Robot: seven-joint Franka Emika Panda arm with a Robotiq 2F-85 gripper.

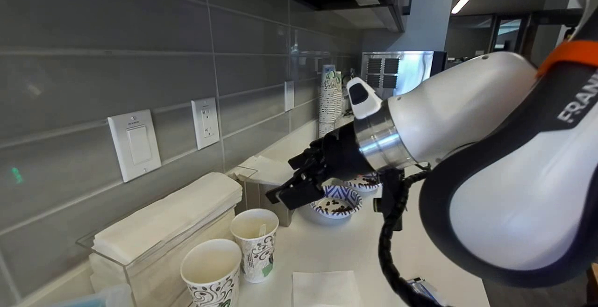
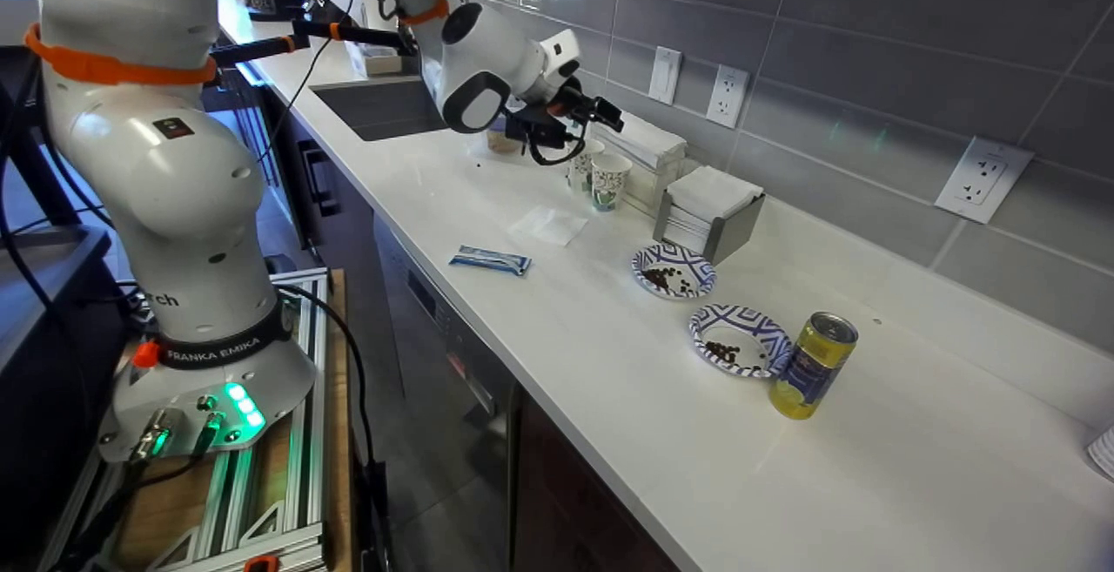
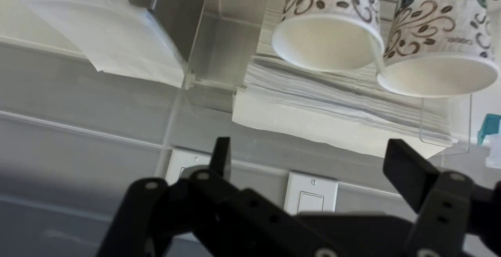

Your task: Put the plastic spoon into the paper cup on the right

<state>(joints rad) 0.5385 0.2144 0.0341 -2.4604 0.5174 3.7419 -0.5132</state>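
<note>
1. Wrist view: the black gripper (image 3: 308,149) is spread wide.
2. An exterior view: the plastic spoon (image 1: 262,230) rests inside the right-hand paper cup (image 1: 257,260) of two; in the wrist view its end juts past the rim.
3. Only an exterior view shows a yellow can (image 2: 809,372), just beside a patterned bowl (image 2: 753,324).
4. Lettering reads "FRANKA EMIKA" on the robot base (image 2: 204,380).

Clear holder (image 1: 152,269): blocked wall side of spoon cup (image 1: 257,259)
Second cup (image 1: 217,286): flanked it
Worktop (image 1: 298,249): lay open between spoon cup and nearer bowl (image 1: 349,195)
</note>
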